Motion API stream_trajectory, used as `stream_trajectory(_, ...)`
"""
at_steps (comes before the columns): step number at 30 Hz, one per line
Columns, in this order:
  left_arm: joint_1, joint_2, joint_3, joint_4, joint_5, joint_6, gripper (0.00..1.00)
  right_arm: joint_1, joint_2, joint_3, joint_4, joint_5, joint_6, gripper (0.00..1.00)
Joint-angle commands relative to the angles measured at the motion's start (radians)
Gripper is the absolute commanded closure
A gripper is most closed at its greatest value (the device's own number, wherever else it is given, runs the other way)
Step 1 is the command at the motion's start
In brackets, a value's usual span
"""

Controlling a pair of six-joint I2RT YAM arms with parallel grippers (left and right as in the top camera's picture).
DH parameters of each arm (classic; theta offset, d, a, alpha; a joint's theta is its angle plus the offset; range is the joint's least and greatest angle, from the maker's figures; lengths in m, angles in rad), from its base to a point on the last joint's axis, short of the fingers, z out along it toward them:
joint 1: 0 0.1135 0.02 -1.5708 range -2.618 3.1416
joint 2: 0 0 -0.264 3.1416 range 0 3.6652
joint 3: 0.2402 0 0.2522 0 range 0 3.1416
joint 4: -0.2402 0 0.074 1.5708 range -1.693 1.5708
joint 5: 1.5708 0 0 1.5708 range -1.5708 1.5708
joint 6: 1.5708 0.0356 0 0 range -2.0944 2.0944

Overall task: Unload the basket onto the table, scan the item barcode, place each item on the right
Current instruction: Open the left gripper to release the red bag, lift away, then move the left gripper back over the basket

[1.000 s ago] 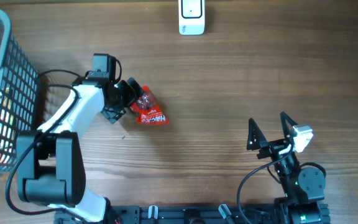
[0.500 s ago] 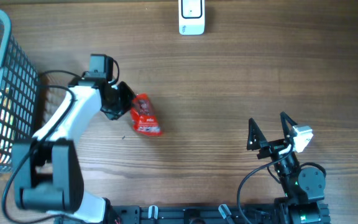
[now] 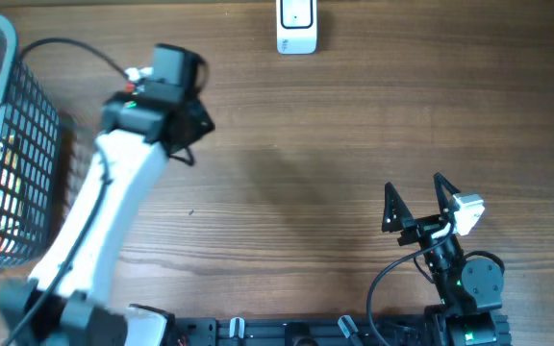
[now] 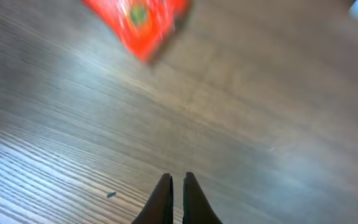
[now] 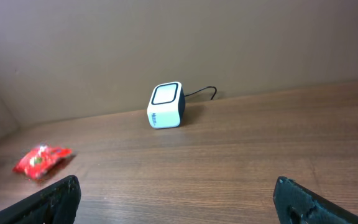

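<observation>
The item, a red snack packet (image 4: 135, 18), is blurred at the top of the left wrist view, well ahead of my left gripper (image 4: 177, 177). That gripper is shut, with nothing between its fingertips. The packet (image 5: 41, 159) lies on the wood at the far left of the right wrist view. Only a bit of it shows in the overhead view, where my raised left gripper (image 3: 188, 123) is at the back left. The white barcode scanner (image 3: 296, 27) stands at the table's far edge, also visible as the scanner (image 5: 166, 106). My right gripper (image 3: 415, 187) rests open at the front right, its jaws (image 5: 178, 196) wide and empty.
A grey wire basket (image 3: 8, 144) holding colourful packaged goods stands at the left edge of the table. The scanner's cable trails off behind it. A small dark speck (image 4: 111, 195) lies on the wood near my left fingertips.
My left gripper has closed from open, and the left arm has risen. The red packet, beside its fingers before, is now mostly hidden by the left arm in the overhead view. The right arm is still.
</observation>
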Motion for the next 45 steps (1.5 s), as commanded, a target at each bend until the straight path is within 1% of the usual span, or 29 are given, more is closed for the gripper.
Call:
stream_trajectory(1, -0.068, 0.136, -0.009, 0.000, -0.203, 0.004, 0.96, -0.006, -0.006, -0.001, 0.004, 0.010, -0.017, 0.00)
stream_trajectory(2, -0.067, 0.168, -0.009, 0.000, -0.297, -0.019, 0.96, -0.006, -0.006, -0.001, 0.004, 0.010, -0.017, 0.00)
stream_trajectory(3, -0.051, 0.205, -0.009, 0.004, -0.410, -0.083, 0.96, -0.006, -0.006, -0.001, 0.004, 0.010, -0.017, 0.00)
stream_trajectory(4, -0.037, 0.220, -0.009, 0.014, -0.446, -0.110, 0.94, -0.006, -0.006, -0.001, 0.004, 0.010, -0.017, 0.00)
stream_trajectory(6, 0.023, 0.239, -0.009, 0.093, -0.459, -0.123, 0.93, -0.006, -0.006, -0.001, 0.004, 0.010, -0.017, 0.00)
stream_trajectory(7, 0.051, 0.244, -0.009, 0.140, -0.459, -0.122, 0.96, -0.006, -0.006, -0.001, 0.004, 0.010, -0.017, 0.00)
stream_trajectory(9, 0.108, 0.251, -0.011, 0.249, -0.454, -0.122, 0.96, -0.006, -0.006, -0.001, 0.004, 0.010, -0.017, 0.00)
stream_trajectory(10, 0.139, 0.259, -0.012, 0.322, -0.435, -0.101, 0.96, -0.006, -0.006, -0.001, 0.004, 0.010, -0.017, 0.00)
stream_trajectory(12, 0.186, 0.280, -0.012, 0.458, -0.352, -0.003, 0.96, -0.006, -0.006, -0.001, 0.004, 0.010, -0.017, 0.00)
stream_trajectory(14, 0.226, 0.314, -0.012, 0.601, -0.233, 0.156, 0.96, -0.006, -0.006, -0.001, 0.004, 0.010, -0.017, 0.00)
stream_trajectory(15, 0.239, 0.332, -0.012, 0.653, -0.212, 0.208, 0.96, -0.006, -0.006, -0.001, 0.004, 0.010, -0.017, 0.00)
stream_trajectory(18, 0.270, 0.403, -0.012, 0.785, -0.206, 0.285, 0.96, -0.006, -0.006, -0.001, 0.004, 0.010, -0.017, 0.00)
stream_trajectory(19, 0.276, 0.424, -0.012, 0.817, -0.195, 0.312, 0.96, -0.006, -0.006, -0.001, 0.004, 0.010, -0.017, 0.00)
stream_trajectory(20, 0.285, 0.465, -0.012, 0.862, -0.160, 0.364, 0.96, -0.006, -0.006, -0.001, 0.004, 0.010, -0.017, 0.00)
stream_trajectory(22, 0.291, 0.514, -0.012, 0.906, -0.138, 0.420, 0.96, -0.006, -0.006, -0.001, 0.004, 0.010, -0.017, 0.00)
stream_trajectory(24, 0.302, 0.571, -0.012, 0.949, -0.141, 0.444, 0.96, -0.006, -0.006, -0.001, 0.004, 0.010, -0.017, 0.00)
stream_trajectory(27, 0.315, 0.619, -0.012, 0.955, -0.132, 0.431, 0.96, -0.006, -0.006, -0.001, 0.004, 0.010, -0.017, 0.00)
stream_trajectory(30, 0.317, 0.636, -0.012, 0.892, 0.011, 0.432, 0.94, -0.006, -0.006, -0.001, 0.004, 0.010, -0.017, 0.00)
stream_trajectory(31, 0.316, 0.636, -0.012, 0.867, 0.074, 0.432, 0.96, -0.006, -0.006, -0.001, 0.004, 0.010, -0.017, 0.00)
stream_trajectory(34, 0.303, 0.635, -0.012, 0.821, 0.245, 0.432, 0.96, -0.006, -0.006, -0.001, 0.004, 0.010, -0.017, 0.00)
stream_trajectory(37, 0.261, 0.633, -0.012, 0.737, 0.438, 0.432, 0.96, -0.006, -0.006, -0.001, 0.004, 0.010, -0.017, 0.00)
stream_trajectory(39, 0.223, 0.633, -0.012, 0.675, 0.502, 0.431, 0.96, -0.006, -0.006, -0.001, 0.004, 0.010, -0.017, 0.00)
stream_trajectory(41, 0.182, 0.633, -0.012, 0.611, 0.539, 0.430, 0.96, -0.006, -0.006, -0.001, 0.004, 0.010, -0.017, 0.00)
stream_trajectory(45, 0.090, 0.611, -0.012, 0.457, 0.535, 0.374, 0.96, -0.006, -0.006, -0.001, 0.004, 0.010, -0.016, 0.01)
